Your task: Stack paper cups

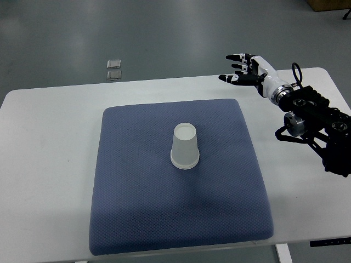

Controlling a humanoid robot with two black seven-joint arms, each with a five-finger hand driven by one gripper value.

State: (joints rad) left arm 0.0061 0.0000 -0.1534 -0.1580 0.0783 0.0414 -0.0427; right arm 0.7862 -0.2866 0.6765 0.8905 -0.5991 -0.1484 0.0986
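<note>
A white paper cup (185,145) stands upside down near the middle of the blue-grey mat (137,219); whether it is one cup or a stack I cannot tell. My right hand (239,69) hovers above the table's far right, beyond the mat's far right corner, well away from the cup. Its fingers are spread and hold nothing. The right arm (312,118) comes in from the right edge. No left arm shows.
The mat lies on a white table (49,142). Two small shiny squares (114,69) lie on the grey floor beyond the table's far edge. A brown box corner (329,4) shows at the top right.
</note>
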